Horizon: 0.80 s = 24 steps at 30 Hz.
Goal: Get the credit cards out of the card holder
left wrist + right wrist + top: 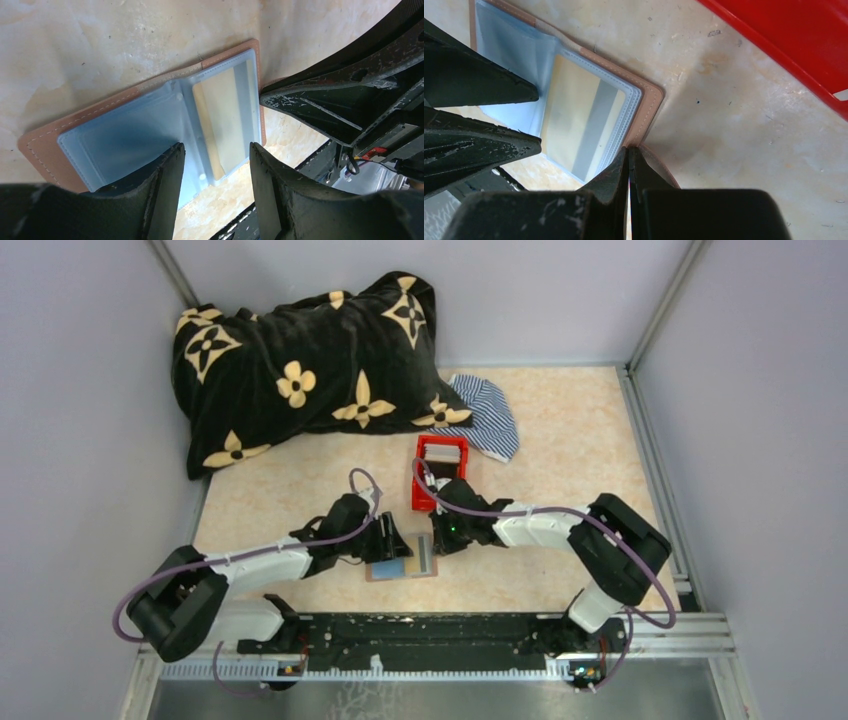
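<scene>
Evidently the card holder (402,562) is laid open and flat on the table (560,440), just on the arm-base side of the red box (441,440), so that its clear plastic sleeves face up. One credit card is seen in those sleeves, not yet taken out. Only bluish clear plastic shows in the half farther from the red box, and a tan card with a grey stripe (584,125) in the half closer to it.

The right gripper (629,150) is set at the holder's leather edge on the red-box side, with its fingers pressed together and their tips against that edge. The holder is probably being pinned there so that it is not dragged when a card is drawn. Whether any leather is nipped between the fingers cannot be told.

The left gripper (216,150) is held low over the sleeves with its fingers spread and nothing between them. They are placed on either side of the striped card's sleeve, seemingly lined up for that card.
</scene>
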Each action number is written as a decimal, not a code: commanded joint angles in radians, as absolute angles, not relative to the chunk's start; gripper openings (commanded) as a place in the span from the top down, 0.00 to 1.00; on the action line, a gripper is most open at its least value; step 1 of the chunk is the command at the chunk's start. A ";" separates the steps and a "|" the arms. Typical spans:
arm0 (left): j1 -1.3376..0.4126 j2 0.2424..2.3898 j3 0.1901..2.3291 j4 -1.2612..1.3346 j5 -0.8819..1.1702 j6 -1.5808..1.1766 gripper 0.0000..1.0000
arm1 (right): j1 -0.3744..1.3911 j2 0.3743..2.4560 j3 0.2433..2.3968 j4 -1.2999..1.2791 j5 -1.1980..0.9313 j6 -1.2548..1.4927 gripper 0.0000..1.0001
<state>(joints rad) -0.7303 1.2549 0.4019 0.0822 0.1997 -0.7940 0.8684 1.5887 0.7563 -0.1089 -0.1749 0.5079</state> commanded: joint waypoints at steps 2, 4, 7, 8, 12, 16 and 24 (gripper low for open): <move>-0.730 1.290 0.334 0.042 0.188 -0.788 0.42 | 0.925 1.681 0.785 -0.128 -0.172 0.495 1.00; -0.730 1.294 0.330 0.051 0.195 -0.789 0.42 | 0.929 1.683 0.797 -0.132 -0.173 0.494 1.00; -0.730 1.295 0.325 0.062 0.202 -0.788 0.42 | 0.932 1.664 0.803 -0.136 -0.175 0.492 1.00; -0.730 1.293 0.322 0.067 0.205 -0.789 0.42 | 0.934 1.663 0.806 -0.140 -0.178 0.489 1.00; -0.730 1.293 0.315 0.077 0.204 -0.787 0.43 | 0.941 1.662 0.827 -0.162 -0.176 0.482 1.00; -0.730 1.298 0.313 0.084 0.208 -0.784 0.43 | 0.961 1.607 0.851 -0.184 -0.174 0.482 1.00; -0.730 1.302 0.317 0.091 0.208 -0.773 0.43 | 0.977 1.564 0.886 -0.227 -0.160 0.482 1.00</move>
